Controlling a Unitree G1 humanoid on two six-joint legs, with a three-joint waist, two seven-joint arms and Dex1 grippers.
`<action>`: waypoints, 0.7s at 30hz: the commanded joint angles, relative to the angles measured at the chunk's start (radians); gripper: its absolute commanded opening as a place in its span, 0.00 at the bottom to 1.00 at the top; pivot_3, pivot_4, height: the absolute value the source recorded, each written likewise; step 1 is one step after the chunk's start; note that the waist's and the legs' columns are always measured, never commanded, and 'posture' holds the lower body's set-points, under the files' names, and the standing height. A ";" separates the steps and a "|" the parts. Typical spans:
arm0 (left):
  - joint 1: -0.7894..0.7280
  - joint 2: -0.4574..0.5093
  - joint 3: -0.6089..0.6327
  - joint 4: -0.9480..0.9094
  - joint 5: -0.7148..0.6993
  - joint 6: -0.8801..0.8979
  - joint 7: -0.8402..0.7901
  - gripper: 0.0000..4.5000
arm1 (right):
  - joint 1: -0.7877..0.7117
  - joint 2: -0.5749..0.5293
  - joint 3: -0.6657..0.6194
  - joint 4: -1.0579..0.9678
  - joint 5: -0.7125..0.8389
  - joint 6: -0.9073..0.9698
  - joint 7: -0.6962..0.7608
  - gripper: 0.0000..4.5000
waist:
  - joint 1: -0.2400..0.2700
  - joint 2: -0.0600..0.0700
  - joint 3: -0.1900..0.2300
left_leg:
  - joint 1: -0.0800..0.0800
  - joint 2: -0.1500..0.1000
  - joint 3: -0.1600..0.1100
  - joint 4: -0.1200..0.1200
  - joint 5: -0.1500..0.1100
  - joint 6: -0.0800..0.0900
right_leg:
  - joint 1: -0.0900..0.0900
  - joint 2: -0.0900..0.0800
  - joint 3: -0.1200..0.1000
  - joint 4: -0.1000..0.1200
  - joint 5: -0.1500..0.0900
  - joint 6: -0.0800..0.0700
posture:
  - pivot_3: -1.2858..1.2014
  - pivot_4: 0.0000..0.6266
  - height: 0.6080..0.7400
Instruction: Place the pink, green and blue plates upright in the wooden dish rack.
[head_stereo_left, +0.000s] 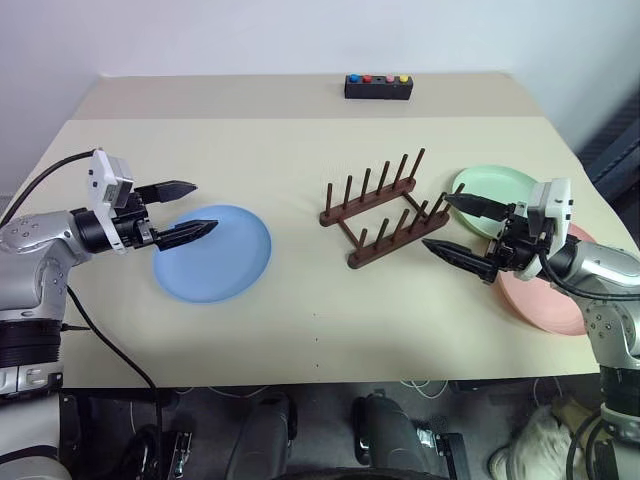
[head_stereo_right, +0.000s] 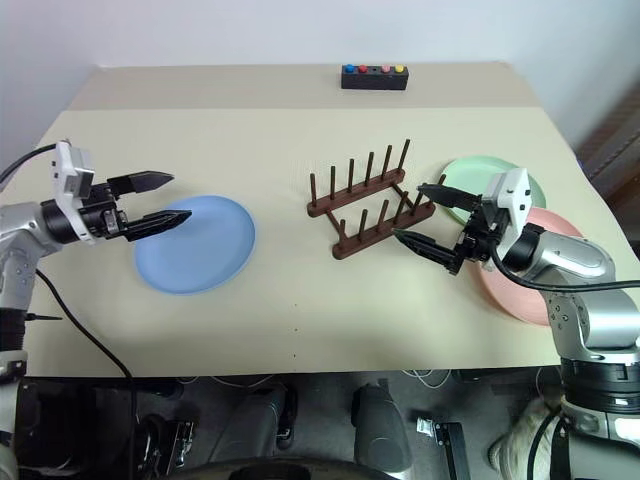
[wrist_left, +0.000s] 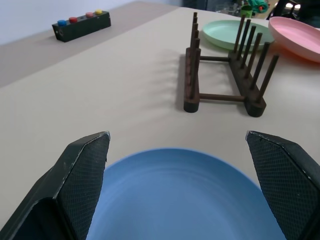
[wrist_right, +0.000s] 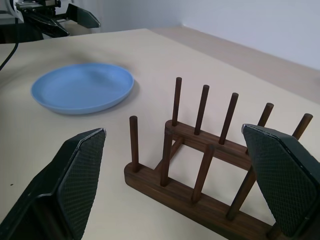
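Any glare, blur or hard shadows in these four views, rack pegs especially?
Left eye view: even light, no glare; the dark brown wooden dish rack casts faint soft shadows. Left wrist view: pegs sharp, their shadows pale streaks on the table; round blue plate has a mild sheen. Right wrist view: own end effector fingers look sharp, pegs crisp.

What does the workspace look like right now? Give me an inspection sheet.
Surface: beige table, bare between items.
Job's things: dark brown wooden dish rack holds no plates; round blue plate, green plate and pink plate lie flat.
Clutter: small black box with coloured buttons at far edge.
Grippers: left gripper open over the blue plate; right gripper open beside the rack.
Cables: black cable by left arm.
Surroundings: pale wall.
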 joint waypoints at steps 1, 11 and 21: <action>0.007 0.023 -0.010 -0.062 0.014 0.035 0.021 1.00 | -0.027 0.005 0.006 0.007 -0.012 -0.033 0.004 0.99 | 0.000 0.000 0.000 | 0.000 0.000 0.000 0.000 0.000 0.000 | 0.000 0.000 0.000 0.000 0.000 0.000 | 0.52 0.24 1.00; -0.066 -0.014 -0.040 -0.048 -0.004 0.095 0.021 1.00 | -0.080 -0.015 0.002 0.064 -0.023 -0.058 0.029 0.99 | 0.002 0.000 0.000 | 0.000 0.000 0.000 0.000 0.000 0.000 | 0.000 0.000 0.000 0.000 0.000 0.000 | 0.52 0.24 1.00; -0.106 -0.149 -0.139 -0.187 0.021 0.140 0.110 1.00 | -0.049 -0.010 -0.023 0.051 -0.041 -0.088 0.002 0.99 | 0.001 0.000 0.000 | 0.000 0.000 0.001 0.001 0.000 0.000 | 0.000 0.000 0.000 0.000 0.000 0.000 | 0.52 0.24 1.00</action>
